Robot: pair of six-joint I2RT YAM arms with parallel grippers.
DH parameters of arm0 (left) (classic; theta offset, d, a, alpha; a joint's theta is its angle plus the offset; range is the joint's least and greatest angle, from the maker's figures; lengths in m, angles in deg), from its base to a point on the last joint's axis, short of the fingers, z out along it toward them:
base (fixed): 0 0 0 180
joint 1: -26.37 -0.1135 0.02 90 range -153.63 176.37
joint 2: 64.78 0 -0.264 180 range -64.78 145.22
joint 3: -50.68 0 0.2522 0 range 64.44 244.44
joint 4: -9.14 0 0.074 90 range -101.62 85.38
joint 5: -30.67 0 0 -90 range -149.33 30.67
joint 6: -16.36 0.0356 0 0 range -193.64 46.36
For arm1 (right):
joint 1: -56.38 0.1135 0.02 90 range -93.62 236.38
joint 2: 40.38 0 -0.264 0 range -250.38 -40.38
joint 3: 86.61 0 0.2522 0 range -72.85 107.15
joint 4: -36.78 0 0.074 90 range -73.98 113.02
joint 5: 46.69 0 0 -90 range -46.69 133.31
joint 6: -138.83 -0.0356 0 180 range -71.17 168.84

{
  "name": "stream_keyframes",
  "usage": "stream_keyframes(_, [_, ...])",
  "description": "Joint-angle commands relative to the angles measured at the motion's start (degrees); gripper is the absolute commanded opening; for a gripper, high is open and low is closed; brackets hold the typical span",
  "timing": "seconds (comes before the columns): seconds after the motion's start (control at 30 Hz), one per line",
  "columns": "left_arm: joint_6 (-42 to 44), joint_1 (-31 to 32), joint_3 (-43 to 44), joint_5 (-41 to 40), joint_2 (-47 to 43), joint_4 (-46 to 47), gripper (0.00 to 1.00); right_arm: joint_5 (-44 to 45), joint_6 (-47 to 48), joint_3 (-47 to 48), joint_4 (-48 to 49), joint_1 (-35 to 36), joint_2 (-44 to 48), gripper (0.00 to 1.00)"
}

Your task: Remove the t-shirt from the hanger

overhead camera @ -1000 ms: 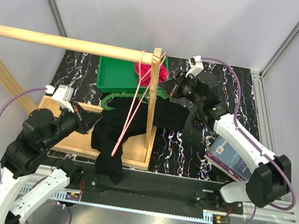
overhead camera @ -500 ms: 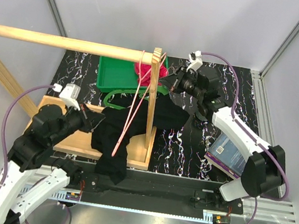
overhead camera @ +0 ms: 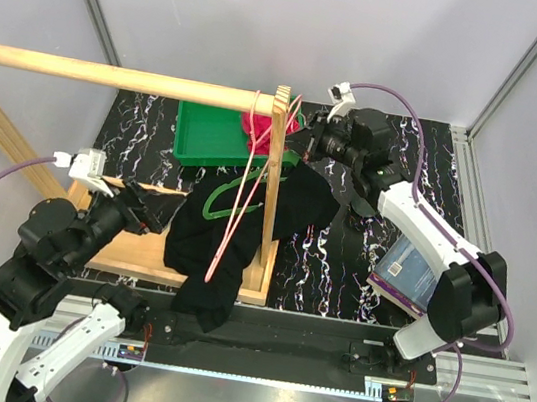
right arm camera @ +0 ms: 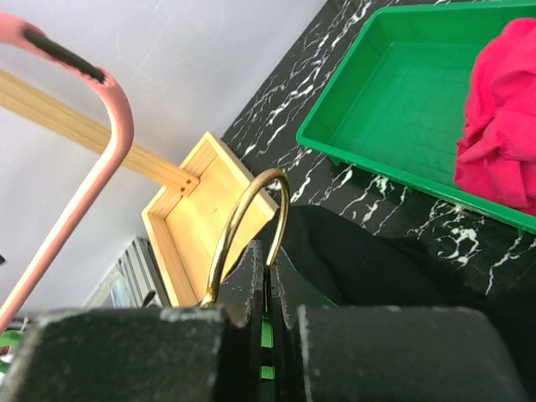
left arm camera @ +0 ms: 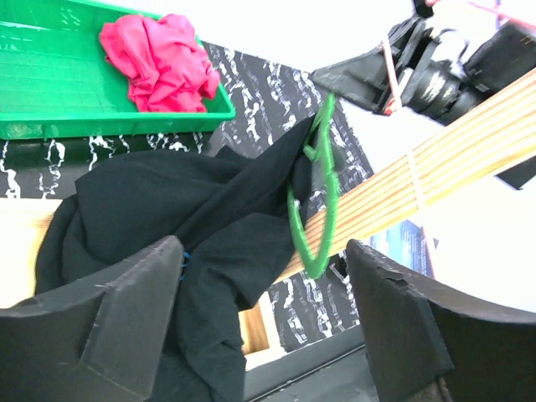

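Note:
The black t-shirt (overhead camera: 227,240) droops over the wooden tray's front edge, still caught on the green hanger (overhead camera: 232,196). One hanger arm (left arm camera: 322,209) shows bare; its other end runs under the cloth. My right gripper (overhead camera: 302,147) is shut on the hanger at the foot of its gold hook (right arm camera: 243,226), holding it up beside the wooden post. My left gripper (left arm camera: 264,310) is open at the shirt's left side. A fold of the t-shirt (left arm camera: 167,209) lies against its left finger (left arm camera: 109,318), ungripped.
A wooden rod and post (overhead camera: 274,162) cross the scene, with a pink hanger (overhead camera: 250,173) hooked on the rod. Behind stands a green tray (overhead camera: 207,136) holding a pink cloth (overhead camera: 259,131). The wooden tray (overhead camera: 129,256) lies at left, a book (overhead camera: 409,278) at right.
My left gripper has opened and let go of the t-shirt. My right gripper has swung the hanger's bare end toward the front, baring more of it.

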Motion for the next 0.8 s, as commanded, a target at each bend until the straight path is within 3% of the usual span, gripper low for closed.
stream_keyframes(0.0, [-1.7,-0.2,1.2,1.6,0.5,1.7,0.86,-3.9,3.3,4.2,0.6,2.3,-1.0,0.0])
stream_keyframes(0.2, [-1.2,-0.2,3.3,20.7,9.3,6.3,0.82,-2.2,4.7,5.9,-0.5,5.8,-1.7,0.0])
stream_keyframes(0.57, [-2.0,-0.2,-6.8,28.9,10.5,8.6,0.77,-1.4,2.7,4.8,1.2,7.4,-1.8,0.0])
stream_keyframes(0.6, [-1.9,-0.2,-7.4,29.1,10.2,8.4,0.75,-1.3,2.8,4.8,1.2,7.4,-1.8,0.0])
stream_keyframes(0.7, [-1.6,-0.2,-8.9,29.0,9.1,7.8,0.55,-1.2,2.5,4.6,1.1,7.4,-1.5,0.0])
stream_keyframes(0.77, [-0.8,-0.2,-8.7,27.6,9.2,6.9,0.37,-1.0,2.2,4.5,1.1,7.5,-1.6,0.0])
